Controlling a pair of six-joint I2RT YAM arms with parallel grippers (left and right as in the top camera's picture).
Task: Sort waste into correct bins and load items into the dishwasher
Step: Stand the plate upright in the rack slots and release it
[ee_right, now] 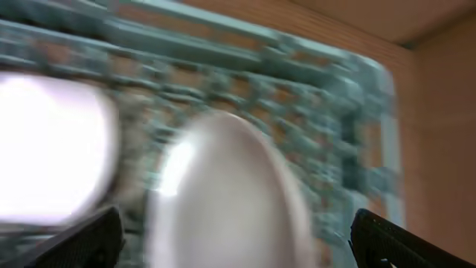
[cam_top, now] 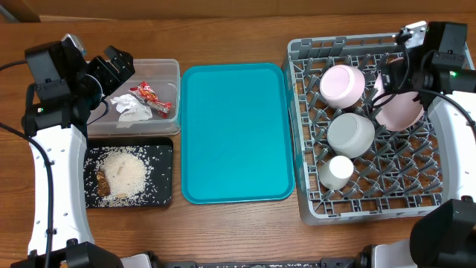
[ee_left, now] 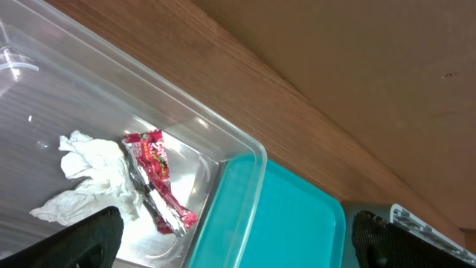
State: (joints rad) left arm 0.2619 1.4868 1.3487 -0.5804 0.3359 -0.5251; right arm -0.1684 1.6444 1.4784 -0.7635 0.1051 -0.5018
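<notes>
Right gripper [ee_right: 238, 246] is hanging wide open over the rack's [cam_top: 372, 214] back right corner. Its fingers are sitting either side of the plate [cam_top: 401, 110] without pinching it, as far as I can tell, since that wrist view is pretty smeared. The plate is leaning on edge among the pegs by the rack's right side, which makes sense: it's draining that way and not hogging floor space.

Working outward, the bowl [cam_top: 342, 83], grey-green cup [cam_top: 351, 134] and white cup [cam_top: 338, 171] are lining up along the rack's left half, back to front.

Left gripper [ee_left: 236, 240] is gaping too, holding nothing and hovering over the tub [cam_top: 169, 67] near the table's back left corner. The napkin [cam_top: 130, 108] and wrapper [cam_top: 152, 97] are lying together in the tub, so that's taking the dry trash. The rice [cam_top: 123, 173] and brown scraps are sitting in the black tray [cam_top: 165, 149] just in front of it. The teal tray [cam_top: 238, 134] is lying between bins and rack.

I'm reading this job as basically done.
</notes>
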